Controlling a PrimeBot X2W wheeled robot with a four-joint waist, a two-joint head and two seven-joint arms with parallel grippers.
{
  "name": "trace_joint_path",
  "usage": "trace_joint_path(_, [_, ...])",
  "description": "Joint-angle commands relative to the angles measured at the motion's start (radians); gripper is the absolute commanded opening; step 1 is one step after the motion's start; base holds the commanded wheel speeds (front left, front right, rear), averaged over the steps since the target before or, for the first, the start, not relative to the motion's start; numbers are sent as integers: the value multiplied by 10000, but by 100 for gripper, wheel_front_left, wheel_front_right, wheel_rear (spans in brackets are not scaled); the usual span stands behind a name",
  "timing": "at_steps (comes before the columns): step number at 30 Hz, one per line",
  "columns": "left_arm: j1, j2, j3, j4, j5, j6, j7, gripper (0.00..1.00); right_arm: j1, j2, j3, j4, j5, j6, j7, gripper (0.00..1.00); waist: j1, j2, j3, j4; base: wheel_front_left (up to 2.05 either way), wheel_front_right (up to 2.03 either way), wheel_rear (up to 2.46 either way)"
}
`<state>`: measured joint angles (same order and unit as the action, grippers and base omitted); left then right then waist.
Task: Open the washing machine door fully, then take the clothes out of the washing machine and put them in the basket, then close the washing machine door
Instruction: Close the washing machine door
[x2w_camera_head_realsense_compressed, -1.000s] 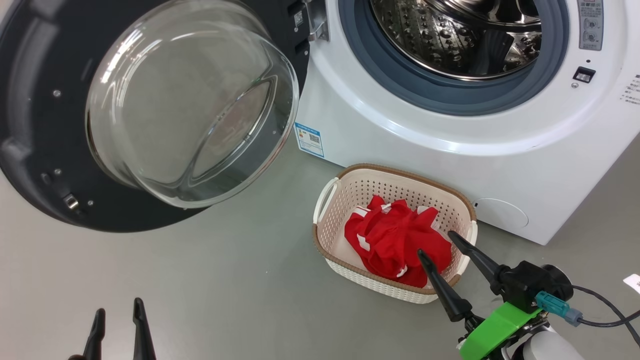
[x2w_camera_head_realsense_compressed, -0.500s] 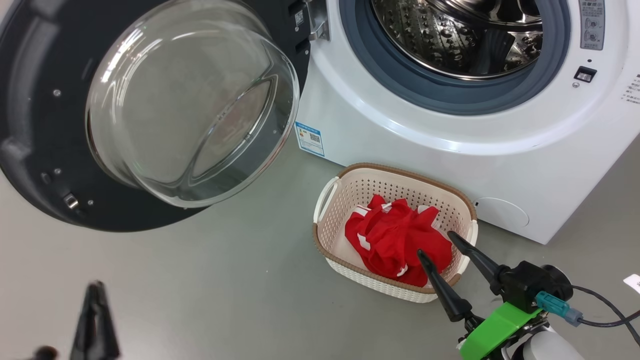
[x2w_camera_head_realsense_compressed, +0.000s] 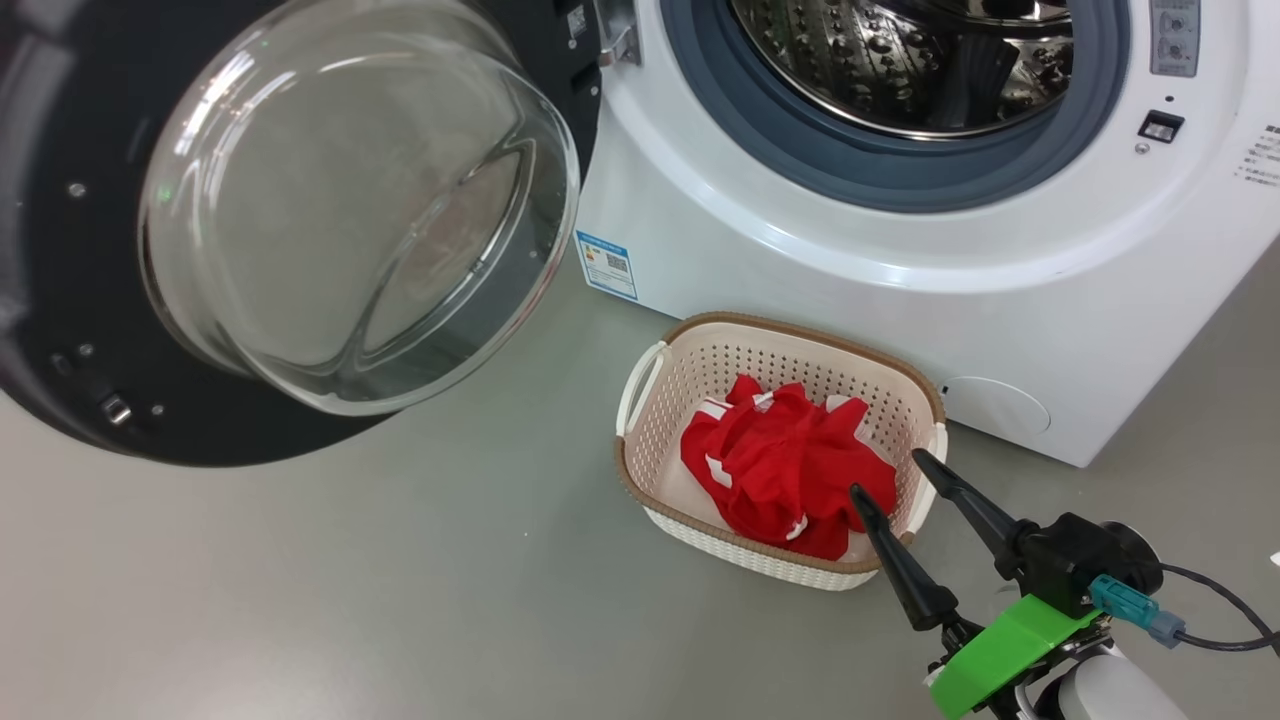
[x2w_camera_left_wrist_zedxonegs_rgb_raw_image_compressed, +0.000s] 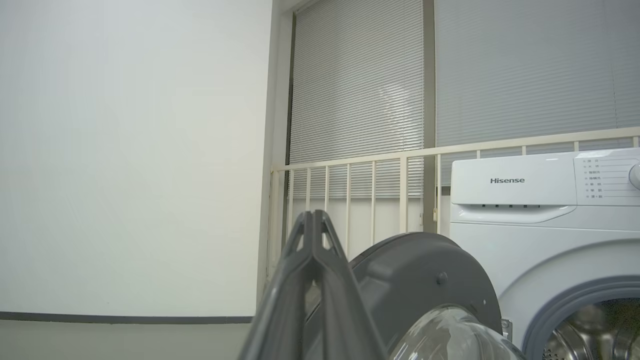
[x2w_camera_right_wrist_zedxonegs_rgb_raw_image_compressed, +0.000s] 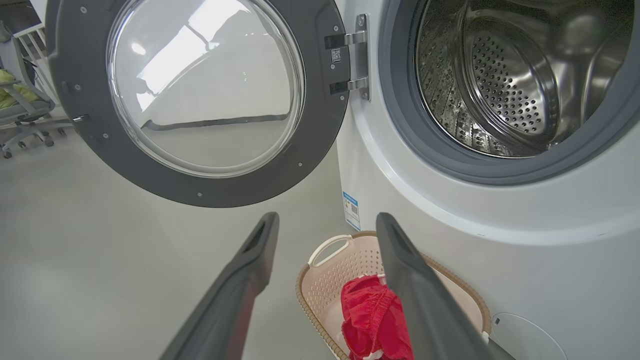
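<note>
The washing machine door (x2w_camera_head_realsense_compressed: 90, 330) hangs wide open at the left, its glass bowl (x2w_camera_head_realsense_compressed: 350, 200) bulging toward me. The white washing machine (x2w_camera_head_realsense_compressed: 800, 260) shows a bare steel drum (x2w_camera_head_realsense_compressed: 900, 70). On the floor in front stands the basket (x2w_camera_head_realsense_compressed: 800, 335) with the red clothes (x2w_camera_head_realsense_compressed: 780, 460) bunched inside. My right gripper (x2w_camera_head_realsense_compressed: 887, 473) hovers open over the basket's near right corner, holding nothing. The right wrist view shows that gripper (x2w_camera_right_wrist_zedxonegs_rgb_raw_image_compressed: 326, 217), the door (x2w_camera_right_wrist_zedxonegs_rgb_raw_image_compressed: 200, 192), basket (x2w_camera_right_wrist_zedxonegs_rgb_raw_image_compressed: 340, 270) and clothes (x2w_camera_right_wrist_zedxonegs_rgb_raw_image_compressed: 370, 320). My left gripper (x2w_camera_left_wrist_zedxonegs_rgb_raw_image_compressed: 312, 212) is shut and empty, pointing up beside the door (x2w_camera_left_wrist_zedxonegs_rgb_raw_image_compressed: 415, 270).
Grey floor (x2w_camera_head_realsense_compressed: 400, 580) stretches left of the basket under the open door. A white railing (x2w_camera_left_wrist_zedxonegs_rgb_raw_image_compressed: 350, 165) and blinds stand behind the machine. An office chair (x2w_camera_right_wrist_zedxonegs_rgb_raw_image_compressed: 20, 110) sits far left. A cable (x2w_camera_head_realsense_compressed: 1220, 620) trails from my right wrist.
My left gripper has left the head view's lower left corner. The camera has shifted slightly. The right gripper, basket and clothes hold their places.
</note>
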<state>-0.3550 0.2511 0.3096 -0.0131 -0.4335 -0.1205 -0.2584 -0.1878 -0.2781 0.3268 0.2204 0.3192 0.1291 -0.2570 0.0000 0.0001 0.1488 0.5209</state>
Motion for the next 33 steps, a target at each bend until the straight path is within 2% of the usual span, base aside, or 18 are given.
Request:
trace_joint_path(1, [-663,760,376,166,-427,-94,-34,0,-21,-29,140,-266,17,16,-48,100,0,-1,104,-97,0,0,0])
trace_joint_path(6, [-2330,2274,247,2722,-2482,-98,63,0,-110,-128,137,-304,-12,16,-48,100,0,-1,315,-265,0,0,0])
trace_joint_path(7, [-2640,2582,144,3339,-2868,-99,254,0,-140,-157,140,-310,-16,16,-48,100,0,-1,378,-293,0,0,0])
trace_joint_path(11, [-3873,3227,73,5646,-4803,-100,1741,0,-223,-212,181,-307,-36,16,-48,100,0,-1,541,-395,0,0,0])
trace_joint_path(12, [-3873,3227,73,5646,-4803,-100,1741,0,-223,-212,181,-307,-36,16,-48,100,0,-1,541,-395,0,0,0])
trace_joint_path(18, [-5048,3790,-197,7874,-6672,-100,4564,0,-336,-263,270,-298,-60,16,-48,100,0,-1,807,-509,0,0,0])
trace_joint_path(23, [-5453,3948,-512,8529,-7585,-101,6439,0,-406,-346,300,-293,-54,16,-48,100,0,-1,986,-588,0,0,0])
trace_joint_path(27, [-5411,4103,-816,8728,-7849,-101,7411,0,-458,-401,339,-302,-50,16,-48,100,0,-1,1098,-663,0,0,0])
trace_joint_path(33, [-5311,4058,-977,8786,-8208,-101,8101,0,-517,-458,334,-312,-45,16,-48,100,0,-1,1206,-705,0,0,0])
